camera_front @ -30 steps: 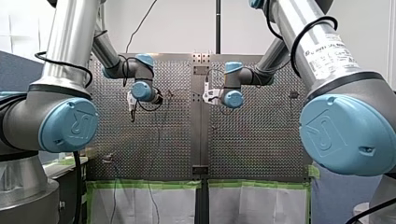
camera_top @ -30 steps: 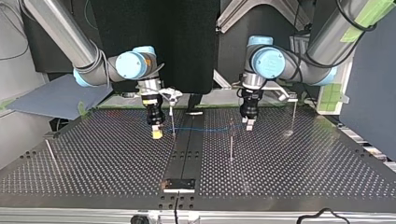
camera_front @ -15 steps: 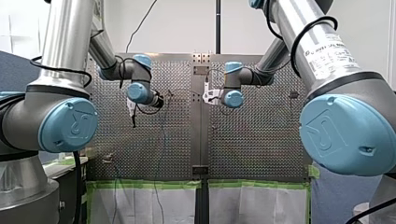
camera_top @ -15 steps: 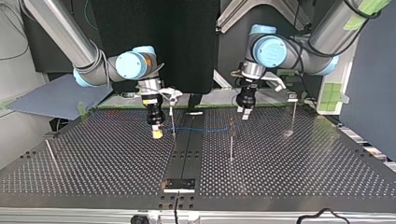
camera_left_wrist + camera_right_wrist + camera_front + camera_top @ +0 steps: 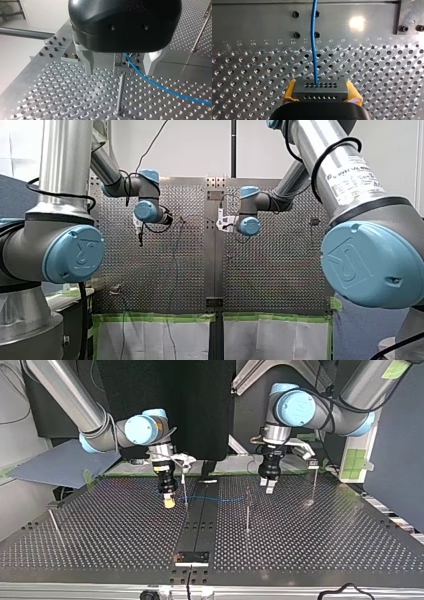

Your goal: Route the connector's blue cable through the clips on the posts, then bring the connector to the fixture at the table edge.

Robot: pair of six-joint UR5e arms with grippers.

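— What is hiding from you?
— The black housing of my left gripper [image 5: 119,73] is covering the top of the small clip [image 5: 121,63] on the thin metal post [image 5: 120,95]. The thin blue cable [image 5: 162,88] is reaching that clip, but whether it is sitting inside I cannot tell. That gripper's metal fingers [image 5: 88,61] are standing spread wide, the post between them, clear of both.
— And the connector?
— My right gripper [image 5: 321,96] is clamping the dark grey rectangular connector [image 5: 320,88] between yellow pads [image 5: 289,93], the cable running ahead from it.
— The surroundings?
— The perforated metal table [image 5: 325,550] is lying under everything, the flat fixture [image 5: 191,556] sitting at its edge, well apart from the connector; a dark panel [image 5: 165,390] is standing behind the arms
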